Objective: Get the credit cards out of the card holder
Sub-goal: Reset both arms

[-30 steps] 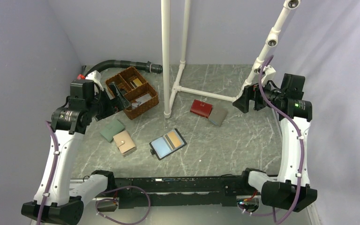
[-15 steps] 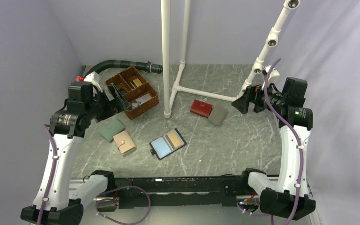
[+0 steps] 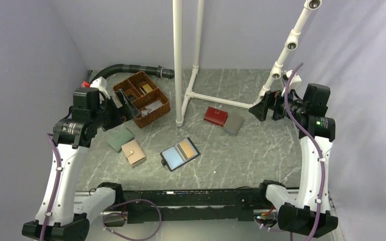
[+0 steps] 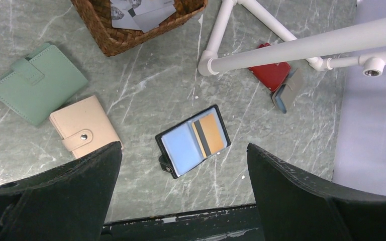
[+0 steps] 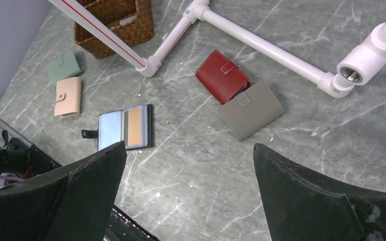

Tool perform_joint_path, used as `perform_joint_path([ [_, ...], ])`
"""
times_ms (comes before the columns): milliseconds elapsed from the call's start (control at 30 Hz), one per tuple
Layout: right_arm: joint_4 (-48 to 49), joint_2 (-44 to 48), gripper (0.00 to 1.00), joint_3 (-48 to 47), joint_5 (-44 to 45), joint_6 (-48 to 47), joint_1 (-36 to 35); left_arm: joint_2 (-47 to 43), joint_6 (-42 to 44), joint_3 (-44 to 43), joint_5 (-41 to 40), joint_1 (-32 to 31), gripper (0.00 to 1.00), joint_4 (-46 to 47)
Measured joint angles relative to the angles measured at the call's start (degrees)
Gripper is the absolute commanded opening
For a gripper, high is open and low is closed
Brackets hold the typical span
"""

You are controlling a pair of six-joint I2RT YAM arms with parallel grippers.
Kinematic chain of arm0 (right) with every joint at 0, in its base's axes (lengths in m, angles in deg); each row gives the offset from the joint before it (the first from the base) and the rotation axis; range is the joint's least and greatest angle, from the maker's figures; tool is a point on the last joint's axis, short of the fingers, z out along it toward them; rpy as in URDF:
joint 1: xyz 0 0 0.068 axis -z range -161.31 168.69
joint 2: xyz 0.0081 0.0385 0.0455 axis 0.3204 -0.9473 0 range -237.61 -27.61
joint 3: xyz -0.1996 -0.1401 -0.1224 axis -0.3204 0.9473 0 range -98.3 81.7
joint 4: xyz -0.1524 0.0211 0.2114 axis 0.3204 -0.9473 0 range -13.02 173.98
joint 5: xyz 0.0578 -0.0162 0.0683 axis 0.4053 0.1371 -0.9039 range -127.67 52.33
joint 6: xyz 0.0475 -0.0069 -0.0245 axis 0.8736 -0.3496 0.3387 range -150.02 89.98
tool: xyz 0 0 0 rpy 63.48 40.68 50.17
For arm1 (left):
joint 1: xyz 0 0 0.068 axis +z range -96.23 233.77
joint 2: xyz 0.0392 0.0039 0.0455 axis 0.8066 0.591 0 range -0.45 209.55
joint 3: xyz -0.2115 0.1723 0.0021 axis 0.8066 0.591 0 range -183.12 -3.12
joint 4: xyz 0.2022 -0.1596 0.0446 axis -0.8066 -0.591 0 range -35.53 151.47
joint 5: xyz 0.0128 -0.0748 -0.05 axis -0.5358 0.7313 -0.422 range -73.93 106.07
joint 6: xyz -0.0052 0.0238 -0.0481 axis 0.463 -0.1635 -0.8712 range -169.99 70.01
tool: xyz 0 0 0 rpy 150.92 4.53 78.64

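The card holder [image 3: 180, 154] is seen lying open and flat on the table [image 3: 251, 150], near the front and between the arms. The credit cards [image 4: 208, 134] are tucked in one half, the orange face showing with a dark strip beside it. The left gripper [image 3: 122, 104] and right gripper [image 3: 261, 108] are held wide and empty, raised well apart from it. The cards are judged light, stiff and slick. The blue half would best be pinned while an exposed card edge is pinched and slid out.
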Motion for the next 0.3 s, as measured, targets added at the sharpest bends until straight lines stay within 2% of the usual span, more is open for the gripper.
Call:
perform_joint_path([
  [300,0.24,0.87,1.00,0.96,0.20,0.09,0.11,-0.46,-0.02,0.07,0.59,0.00,0.99,-0.02],
])
